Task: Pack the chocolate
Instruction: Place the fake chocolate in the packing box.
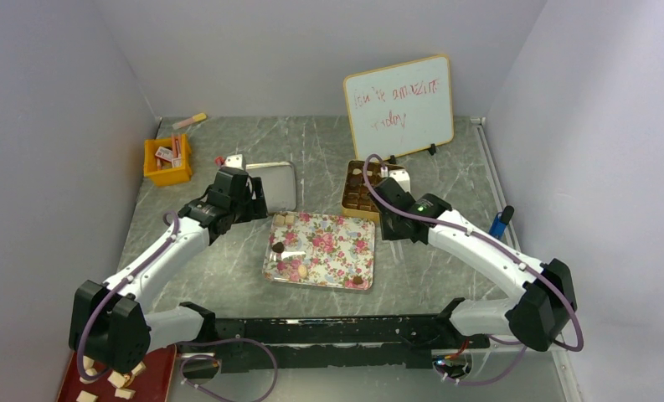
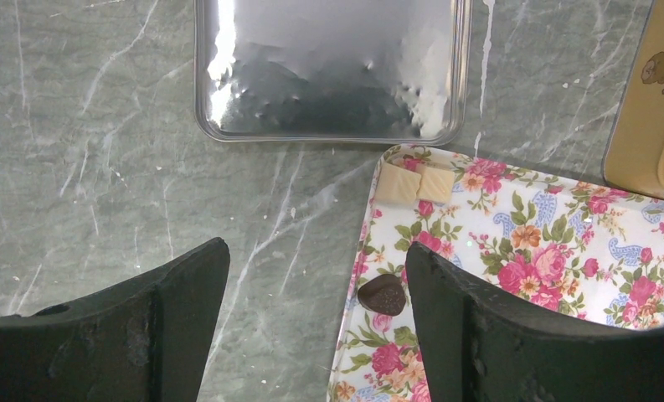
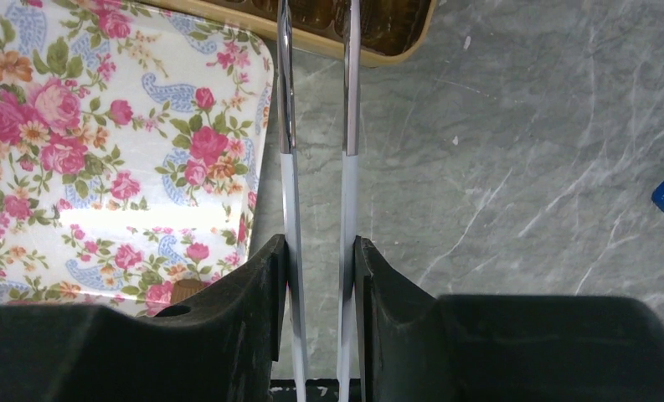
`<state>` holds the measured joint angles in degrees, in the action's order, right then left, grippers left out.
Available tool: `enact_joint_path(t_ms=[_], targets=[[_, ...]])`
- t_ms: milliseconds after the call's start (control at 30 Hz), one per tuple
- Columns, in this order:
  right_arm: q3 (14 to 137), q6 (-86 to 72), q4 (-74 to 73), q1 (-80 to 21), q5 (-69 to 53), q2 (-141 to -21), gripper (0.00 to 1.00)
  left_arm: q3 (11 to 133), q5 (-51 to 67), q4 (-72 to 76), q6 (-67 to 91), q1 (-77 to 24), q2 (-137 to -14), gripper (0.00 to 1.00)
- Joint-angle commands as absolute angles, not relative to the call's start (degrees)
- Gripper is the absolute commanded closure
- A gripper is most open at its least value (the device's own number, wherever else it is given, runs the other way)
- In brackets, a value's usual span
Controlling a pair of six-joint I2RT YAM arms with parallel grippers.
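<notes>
Seemingly mid-transfer: the right gripper [image 3: 320, 251] has its jaws clamped on metal tongs [image 3: 286, 126], whose tips run off the top edge of its wrist view, over the gold box [image 3: 395, 33]. I cannot tell whether they carry a piece. Chocolate [image 2: 382, 295] lies on the floral tray [image 2: 546, 243], lower centre of the left wrist view. There the left gripper [image 2: 311, 268] hangs over the tabletop [image 2: 102, 167], jaws wide apart. The next move probably calls for lowering the tongs precisely into a compartment. Only the top view shows the whole partitioned box.

The surface [image 2: 102, 167] is smooth, grey, marble-look. The lid [image 2: 328, 67] is mirror-bright metal. The tray [image 2: 563, 243] is glossy, flower-printed. The tongs [image 3: 351, 84] are polished metal, white-sleeved. The left claw [image 2: 313, 251] is matt black plastic.
</notes>
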<state>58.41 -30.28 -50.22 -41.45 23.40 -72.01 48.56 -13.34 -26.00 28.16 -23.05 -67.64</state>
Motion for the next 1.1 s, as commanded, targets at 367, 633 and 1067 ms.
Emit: enact_joint_path(t_ms=[367, 633, 1067], targets=[[59.0, -27.7, -45.7, -39.1, 22.2, -72.9, 0.74, 49.8, -13.2, -25.0, 27.9, -22.9, -66.8, 0.18], [59.2, -27.0, -45.4, -38.5, 22.0, -73.0, 0.68, 49.9, -13.0, -25.0, 28.2, -22.9, -66.8, 0.18], [59.1, -26.6, -44.8, -38.1, 21.4, -72.8, 0.64, 50.0, -12.9, -25.2, 28.4, -22.9, -66.6, 0.18]])
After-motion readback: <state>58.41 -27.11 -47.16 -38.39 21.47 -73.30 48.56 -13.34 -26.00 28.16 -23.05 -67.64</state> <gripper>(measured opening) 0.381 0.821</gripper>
